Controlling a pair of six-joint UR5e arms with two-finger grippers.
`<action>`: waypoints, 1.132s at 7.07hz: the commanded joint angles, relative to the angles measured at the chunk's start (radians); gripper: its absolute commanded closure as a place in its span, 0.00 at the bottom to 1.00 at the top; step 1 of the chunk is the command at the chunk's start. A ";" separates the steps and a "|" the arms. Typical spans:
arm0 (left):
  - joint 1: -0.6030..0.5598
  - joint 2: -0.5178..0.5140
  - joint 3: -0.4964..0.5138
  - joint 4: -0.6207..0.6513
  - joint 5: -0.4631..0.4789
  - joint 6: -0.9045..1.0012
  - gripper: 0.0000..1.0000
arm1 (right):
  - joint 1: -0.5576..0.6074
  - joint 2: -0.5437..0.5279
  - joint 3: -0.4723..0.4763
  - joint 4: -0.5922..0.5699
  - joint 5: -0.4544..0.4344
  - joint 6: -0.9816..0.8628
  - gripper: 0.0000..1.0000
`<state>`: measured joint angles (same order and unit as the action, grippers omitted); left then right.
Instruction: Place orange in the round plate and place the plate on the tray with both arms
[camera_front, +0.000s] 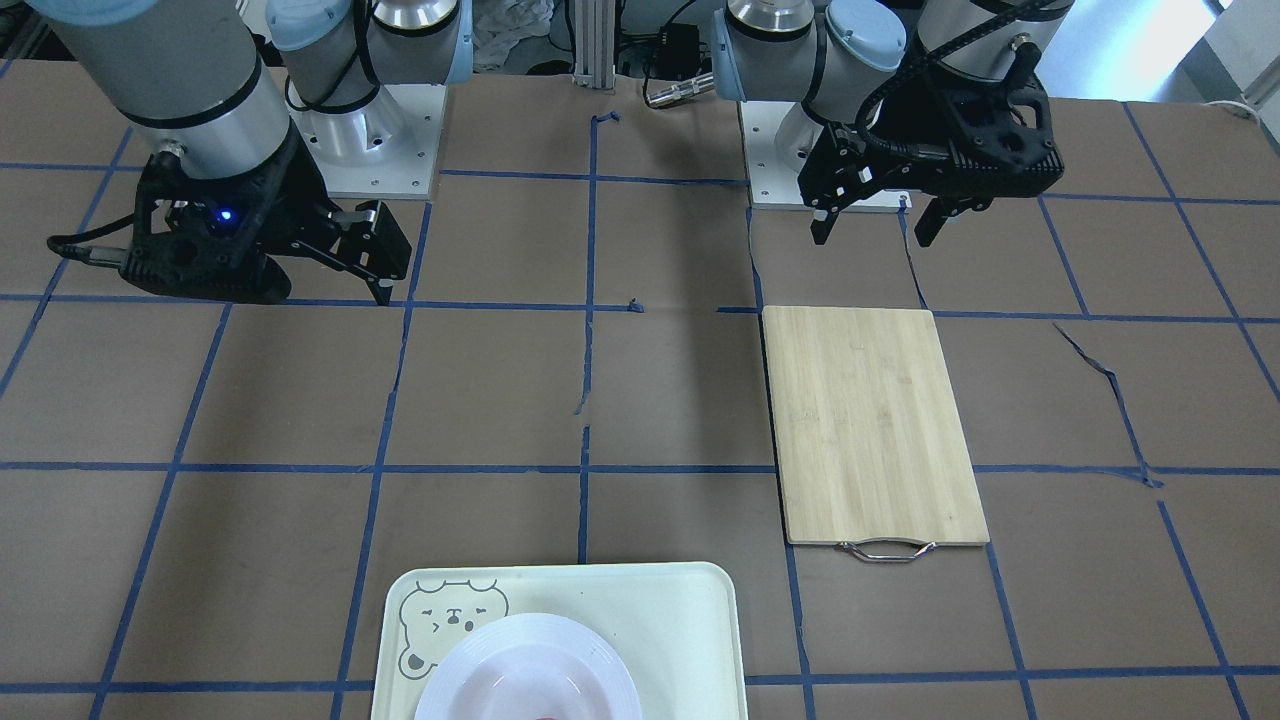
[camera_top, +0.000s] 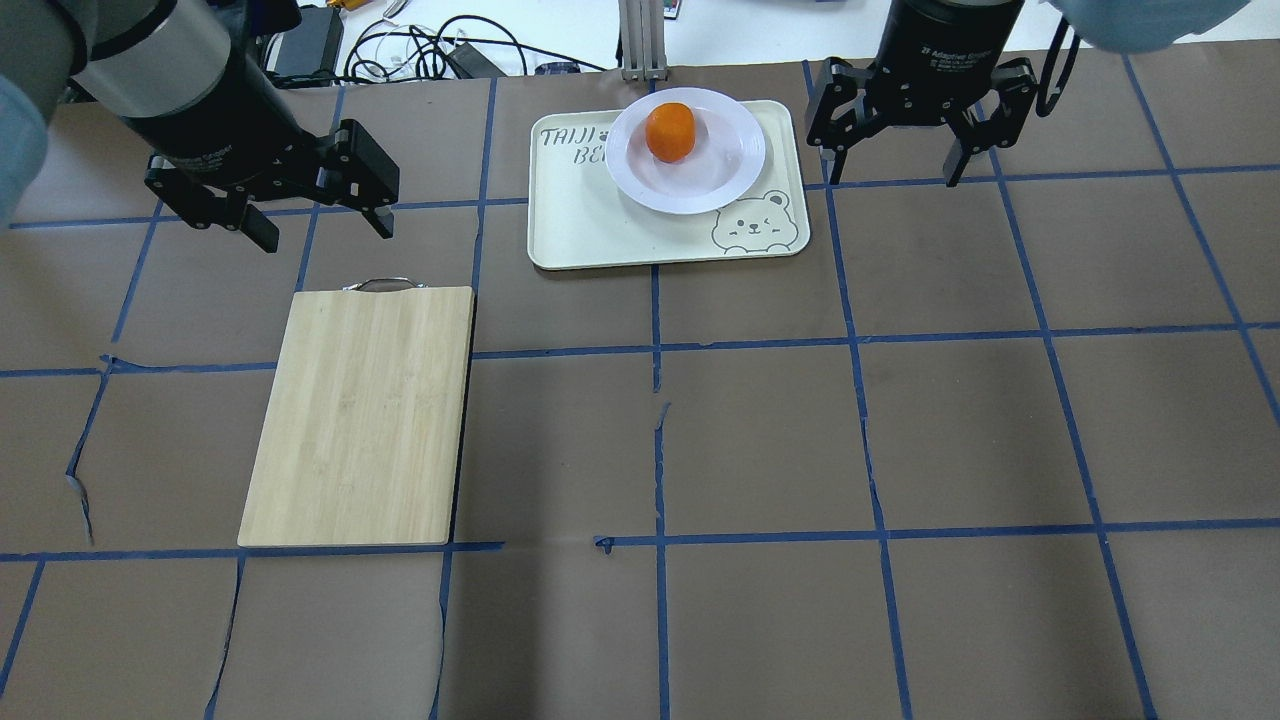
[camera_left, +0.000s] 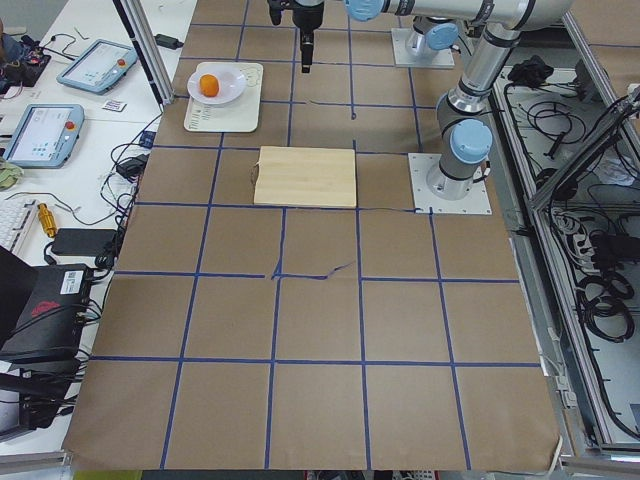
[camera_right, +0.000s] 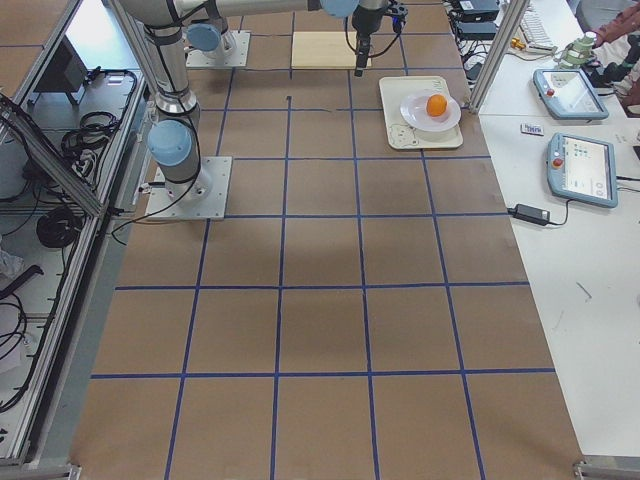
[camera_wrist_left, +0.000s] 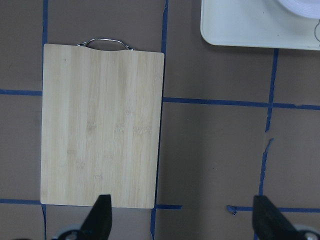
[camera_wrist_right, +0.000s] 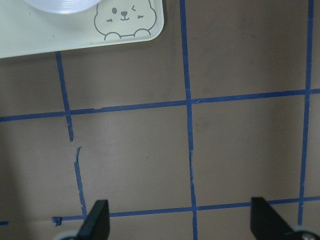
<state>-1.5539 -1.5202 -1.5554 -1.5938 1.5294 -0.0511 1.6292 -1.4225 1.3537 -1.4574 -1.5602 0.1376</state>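
Observation:
The orange (camera_top: 670, 131) sits in the middle of the round white plate (camera_top: 722, 178). The plate rests on the cream-green tray (camera_top: 580, 232) with the bear face, at the table's far middle. My left gripper (camera_top: 322, 228) hovers open and empty to the tray's left, above the far end of the cutting board. On the tray's right, level with its far corner, my right gripper (camera_top: 892, 172) hangs open with nothing in it. The left wrist view shows open fingertips (camera_wrist_left: 100, 216) over the board; the right wrist view shows open fingertips (camera_wrist_right: 97, 220) over bare table, the tray corner (camera_wrist_right: 125, 25) at top.
A bamboo cutting board (camera_top: 360, 415) with a metal handle (camera_top: 380, 285) lies on the left half of the table. Brown paper with blue tape lines covers the table (camera_top: 760, 450). Cables and a metal post (camera_top: 640, 40) stand behind the tray.

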 joint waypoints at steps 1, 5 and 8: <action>0.000 0.000 0.000 0.000 0.000 0.001 0.00 | -0.038 -0.082 -0.001 0.000 0.000 -0.062 0.00; 0.002 0.000 0.000 0.002 0.000 0.001 0.00 | -0.078 -0.053 0.004 0.000 0.014 -0.142 0.00; 0.000 0.000 0.000 0.002 0.000 0.001 0.00 | -0.083 -0.044 0.010 -0.006 0.017 -0.188 0.00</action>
